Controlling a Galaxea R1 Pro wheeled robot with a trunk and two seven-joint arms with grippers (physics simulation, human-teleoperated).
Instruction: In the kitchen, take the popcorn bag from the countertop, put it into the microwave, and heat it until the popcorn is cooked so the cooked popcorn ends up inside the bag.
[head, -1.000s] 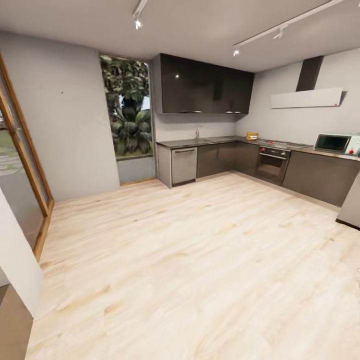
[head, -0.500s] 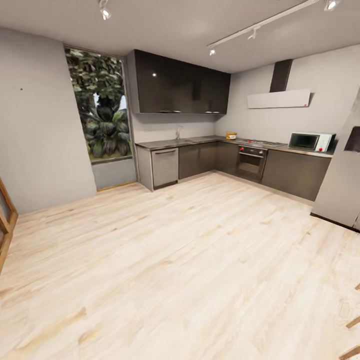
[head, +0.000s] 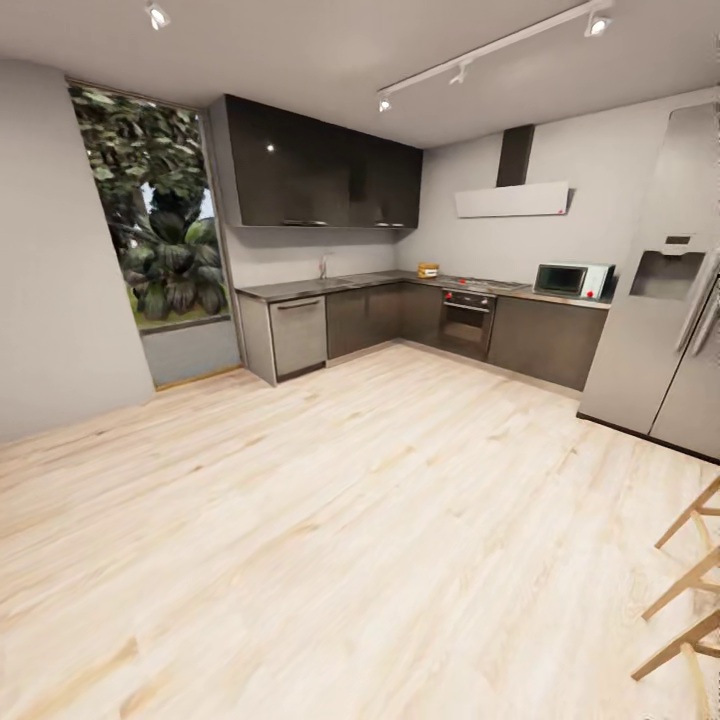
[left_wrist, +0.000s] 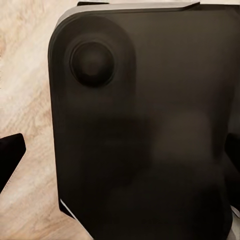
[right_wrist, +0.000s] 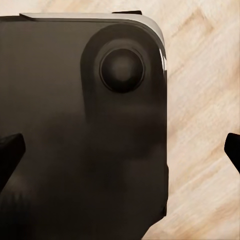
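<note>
Bright, even render; ceiling spotlights glow; window daylit; wide-angle stretch at edges; wrist views soft, dim.

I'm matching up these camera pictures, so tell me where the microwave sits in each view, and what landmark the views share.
Head view: the microwave stands on the countertop far across the room, between the oven and the fridge.
Left wrist view: a dark housing above the pale wood floor.
Right wrist view: a dark housing above the same floor.
Shared landmark: the pale wood floor.
</note>
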